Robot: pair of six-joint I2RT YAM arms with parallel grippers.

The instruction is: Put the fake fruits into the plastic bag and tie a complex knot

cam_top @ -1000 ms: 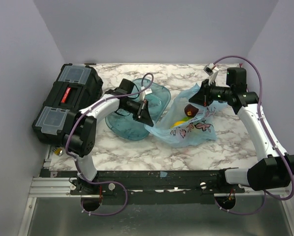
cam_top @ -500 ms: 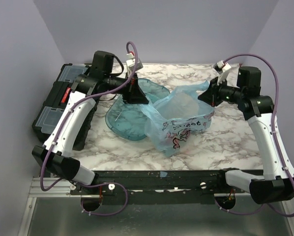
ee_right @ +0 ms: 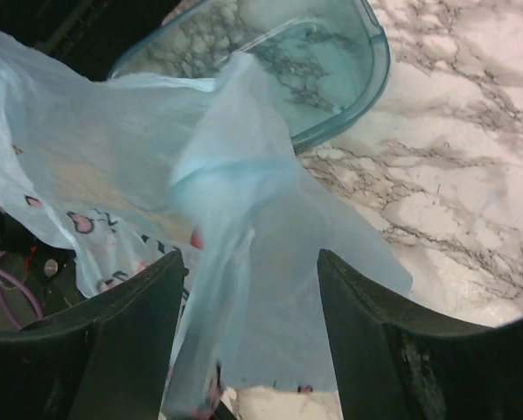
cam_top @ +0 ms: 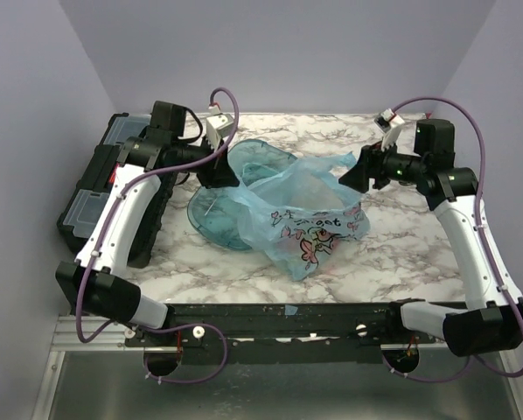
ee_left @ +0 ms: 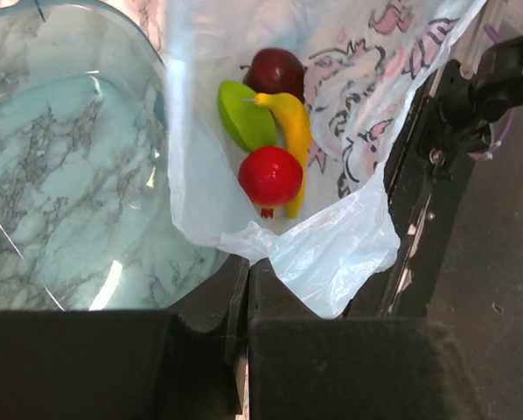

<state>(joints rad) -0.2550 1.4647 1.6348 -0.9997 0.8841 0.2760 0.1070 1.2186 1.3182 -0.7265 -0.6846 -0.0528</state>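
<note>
The light-blue plastic bag hangs off the table between both arms, its mouth wide. No knot is in view. In the left wrist view the fake fruits lie inside the bag: a yellow banana, a bright red one, a dark maroon one and a green piece. My left gripper is shut on the bag's left rim, jaws pressed together. At the bag's right rim my right gripper stands open. A loose flap of the bag lies between its spread fingers, ungripped.
A clear teal oval tray lies on the marble table under and left of the bag, also seen in the right wrist view. A black toolbox stands at the far left. Purple walls close in the sides and back.
The left arm swung up and back, lifting the bag by its left rim. The right gripper has opened and let go of the right rim, and the bag has sagged a little.
</note>
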